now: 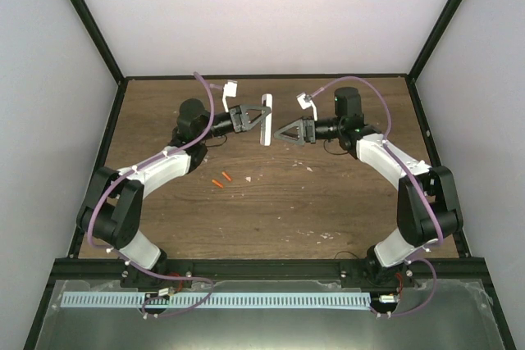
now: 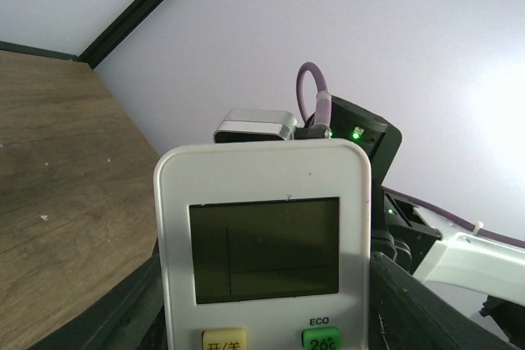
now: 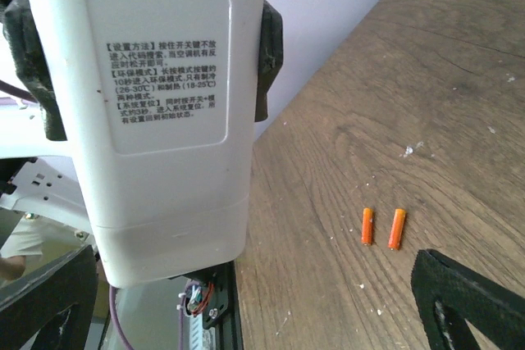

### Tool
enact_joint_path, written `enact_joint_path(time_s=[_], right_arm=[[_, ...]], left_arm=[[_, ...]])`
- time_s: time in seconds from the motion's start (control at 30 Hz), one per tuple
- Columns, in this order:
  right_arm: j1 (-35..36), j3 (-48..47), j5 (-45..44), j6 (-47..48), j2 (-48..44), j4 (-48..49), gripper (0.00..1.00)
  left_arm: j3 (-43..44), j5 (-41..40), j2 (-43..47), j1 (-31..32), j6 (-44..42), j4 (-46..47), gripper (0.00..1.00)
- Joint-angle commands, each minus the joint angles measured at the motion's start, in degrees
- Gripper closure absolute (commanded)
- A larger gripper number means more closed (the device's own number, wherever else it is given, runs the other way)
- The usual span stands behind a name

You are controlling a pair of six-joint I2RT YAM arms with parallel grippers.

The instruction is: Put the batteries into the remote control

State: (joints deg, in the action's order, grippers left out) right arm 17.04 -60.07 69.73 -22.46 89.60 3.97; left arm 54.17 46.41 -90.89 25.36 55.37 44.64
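The white remote control [image 1: 265, 120] hangs above the middle of the table, with my left gripper [image 1: 253, 117] shut on its sides. In the left wrist view its greyish display [image 2: 264, 250] and buttons face the camera between my dark fingers [image 2: 410, 305]. In the right wrist view the printed label on its back [image 3: 160, 71] fills the upper left. My right gripper [image 1: 284, 131] stands open just right of the remote, with nothing between its fingers [image 3: 463, 301]. Two orange-red batteries [image 1: 221, 180] lie side by side on the wood, the batteries [image 3: 381, 227] close to each other.
Small white crumbs [image 3: 408, 151] are scattered over the brown table [image 1: 328, 202]. Black frame posts [image 1: 86, 18] and white walls close in the back and sides. A slotted cable strip [image 1: 213, 299] runs along the near edge by the arm bases.
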Motion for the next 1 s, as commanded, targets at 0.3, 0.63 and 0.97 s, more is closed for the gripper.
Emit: enact_joint_path(time_s=[0.3, 0.63, 0.97], right_arm=[[2.09, -2.60, 6.98, -1.36, -0.03, 5.17, 0.09], [2.88, -3.78, 6.95, -3.79, 2.05, 8.82, 0.10], [3.57, -5.92, 8.48, -4.99, 4.08, 10.77, 0.14]], left_arm=[[0.05, 0.25, 1.63, -0.14, 0.08, 3.80, 0.74], [0.45, -0.29, 1.29, -0.18, 0.68, 4.48, 0.75], [0.44, -0.82, 1.04, -0.13, 1.05, 4.66, 0.76]])
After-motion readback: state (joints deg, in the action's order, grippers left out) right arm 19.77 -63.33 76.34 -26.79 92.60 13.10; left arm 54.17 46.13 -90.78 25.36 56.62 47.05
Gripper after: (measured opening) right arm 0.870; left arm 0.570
